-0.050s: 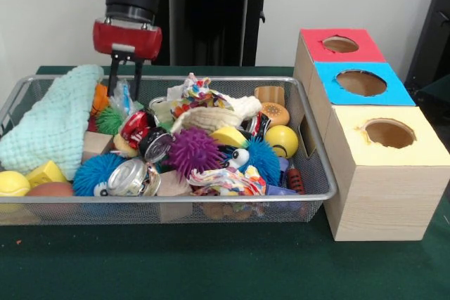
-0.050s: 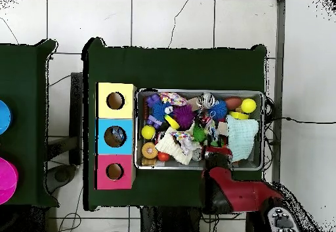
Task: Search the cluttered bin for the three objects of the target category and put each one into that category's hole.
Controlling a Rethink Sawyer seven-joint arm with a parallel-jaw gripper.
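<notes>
While my gripper point(image 1: 125, 75) hangs with fingers apart and empty over the bin's point(image 1: 309, 173) back corner, by the green cloth point(image 1: 53, 121), I'm set to dig, since a target still lies in the bin and the three holes point(image 1: 361, 82) wait alongside on the bench point(image 1: 211, 265).

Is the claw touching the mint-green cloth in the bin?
Cannot tell. In the front view the claw hangs just beside the cloth, its tips hidden among toys; the overhead view hides them under the arm.
</notes>
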